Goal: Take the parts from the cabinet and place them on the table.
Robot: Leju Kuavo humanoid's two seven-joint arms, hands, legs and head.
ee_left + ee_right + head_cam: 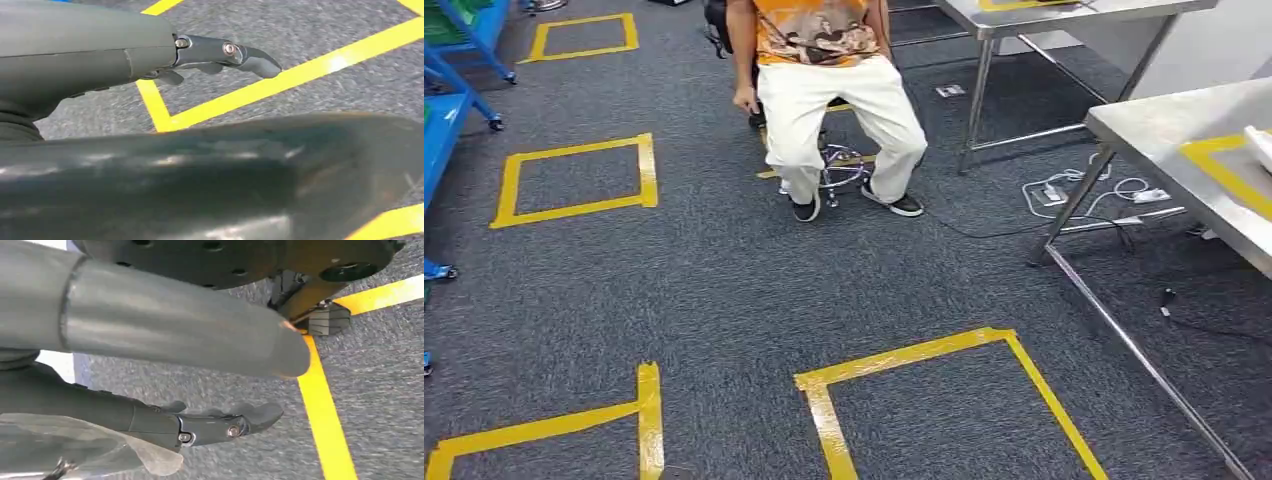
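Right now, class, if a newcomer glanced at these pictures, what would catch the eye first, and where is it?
First the seated person in an orange shirt and white trousers, top middle of the head view. Next the yellow tape squares on the grey carpet, and the steel tables on the right. In the right wrist view, the right robot hand holds a clear bag.

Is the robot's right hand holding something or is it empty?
Holding something: the right hand has a clear plastic bag against it. What is inside, cannot tell.

Grey carpet floor (714, 290) carries yellow tape squares (574, 180); the steel counter (1169, 125) bears perhaps a white part (1260, 146).
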